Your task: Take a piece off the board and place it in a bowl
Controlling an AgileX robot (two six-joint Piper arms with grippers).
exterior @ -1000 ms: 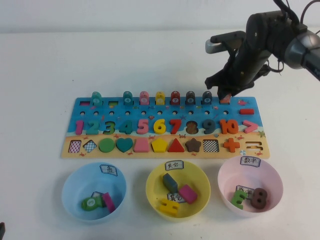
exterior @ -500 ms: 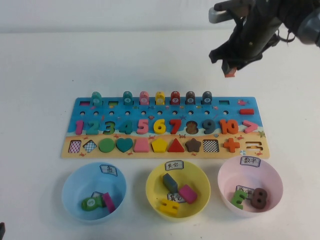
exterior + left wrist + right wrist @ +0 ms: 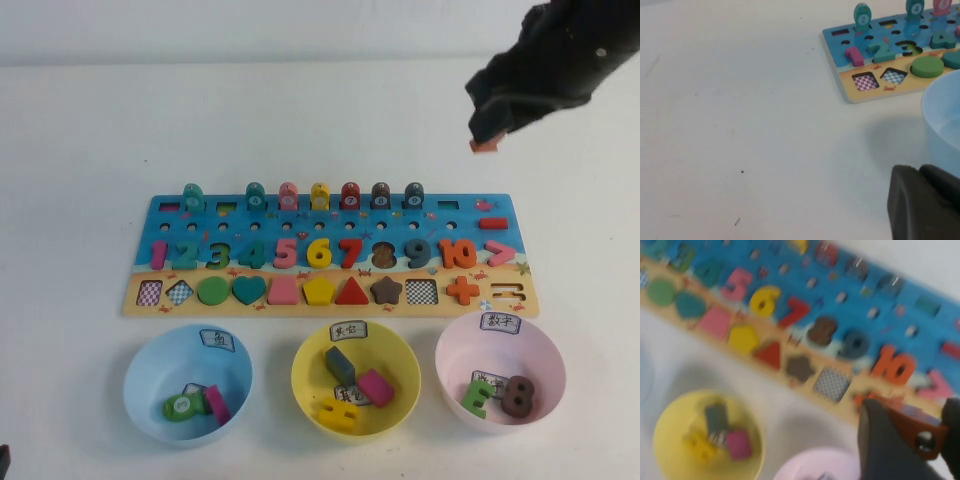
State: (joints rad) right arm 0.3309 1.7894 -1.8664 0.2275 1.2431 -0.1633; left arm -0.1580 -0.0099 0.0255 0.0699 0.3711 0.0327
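Note:
My right gripper [image 3: 487, 137] is raised high above the table, beyond the board's far right end, shut on the orange arch-topped piece [image 3: 485, 146]. In the right wrist view the piece [image 3: 915, 432] sits clamped between the dark fingers [image 3: 880, 445]. The long board [image 3: 330, 255] lies in the middle of the table with its numbers and shapes. The light blue bowl [image 3: 150, 375] stands at the front left and holds a green piece and a pink piece. My left gripper [image 3: 925, 205] is parked low beside the blue bowl's rim [image 3: 940, 120].
A yellow bowl [image 3: 310, 370] with several pieces stands at the front centre. A pink bowl [image 3: 450, 355] with two pieces stands at the front right. Several arch-topped pegs [image 3: 319, 195] stand along the board's far row.
My right gripper has lifted the orange piece out of the board's far right slot and carried it up and to the right. The left arm has not moved.

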